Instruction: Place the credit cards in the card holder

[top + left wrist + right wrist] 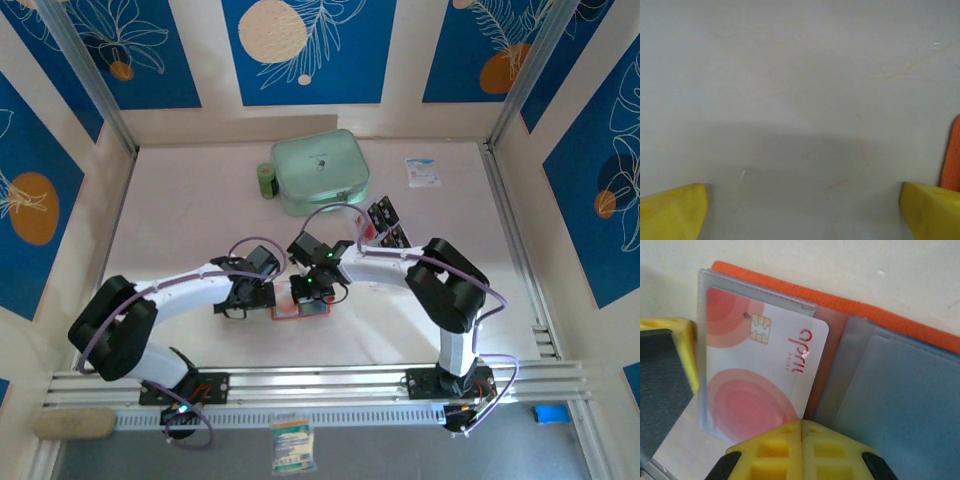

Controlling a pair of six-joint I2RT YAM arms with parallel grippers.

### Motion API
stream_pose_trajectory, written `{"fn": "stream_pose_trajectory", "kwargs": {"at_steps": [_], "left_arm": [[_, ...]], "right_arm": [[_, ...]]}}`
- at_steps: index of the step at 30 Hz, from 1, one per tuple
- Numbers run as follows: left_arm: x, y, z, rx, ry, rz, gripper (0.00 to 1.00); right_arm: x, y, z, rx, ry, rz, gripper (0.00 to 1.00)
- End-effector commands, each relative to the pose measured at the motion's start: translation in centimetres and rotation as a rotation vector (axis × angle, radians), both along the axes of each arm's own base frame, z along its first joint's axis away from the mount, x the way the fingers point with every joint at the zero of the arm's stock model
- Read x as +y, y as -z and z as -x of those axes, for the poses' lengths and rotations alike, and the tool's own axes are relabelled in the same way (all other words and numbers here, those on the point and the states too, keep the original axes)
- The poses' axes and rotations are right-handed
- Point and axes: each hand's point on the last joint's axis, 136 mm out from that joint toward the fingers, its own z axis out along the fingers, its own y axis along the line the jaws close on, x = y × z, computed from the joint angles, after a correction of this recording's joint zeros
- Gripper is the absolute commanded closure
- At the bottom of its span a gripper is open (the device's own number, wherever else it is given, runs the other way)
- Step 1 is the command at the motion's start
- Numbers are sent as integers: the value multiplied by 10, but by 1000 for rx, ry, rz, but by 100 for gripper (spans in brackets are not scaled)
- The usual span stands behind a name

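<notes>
Nearest us, a metal rail (320, 385) carries both arm bases at the edge of the pale, faintly scuffed desk (180, 210). Mid-desk lies the orange wallet (285, 312), open, with a white-and-pink card (760, 365) in its clear sleeve. The right jaws are pressed together at that card's edge. The left jaws stand wide apart over bare desk just beside the wallet. Further back on the right we see more cards (386, 222), then a mint case (320, 172), a green roll (266, 181) and a small packet (422, 172). Blue leaf-patterned walls (310, 45) close the room.

2 arms (190, 285) bend inward — left hand (800, 212) spread wide, right hand (801, 432) closed.
</notes>
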Motion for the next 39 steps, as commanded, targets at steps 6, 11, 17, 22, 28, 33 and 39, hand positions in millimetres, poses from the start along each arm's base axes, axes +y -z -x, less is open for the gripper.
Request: {"fn": "stream_pose_trajectory", "kwargs": {"at_steps": [6, 11, 17, 22, 28, 33, 39], "left_arm": [[8, 11, 9, 40, 7, -18, 1], [8, 9, 9, 33, 6, -18, 1], [12, -5, 5, -4, -11, -21, 1], [18, -21, 0, -52, -41, -17, 1], [25, -31, -3, -86, -61, -16, 1], [24, -25, -2, -69, -59, -7, 1], [22, -18, -1, -54, -54, 3, 1]], "right_arm": [[14, 0, 9, 36, -22, -19, 97], [14, -3, 7, 44, -16, -33, 97], [-2, -21, -4, 5, 21, -42, 97], [-15, -35, -15, -29, 51, -56, 97], [-15, -40, -27, -43, 59, -65, 97], [-6, -39, -31, -36, 49, -74, 97], [1, -30, -30, -22, 42, -65, 97]]}}
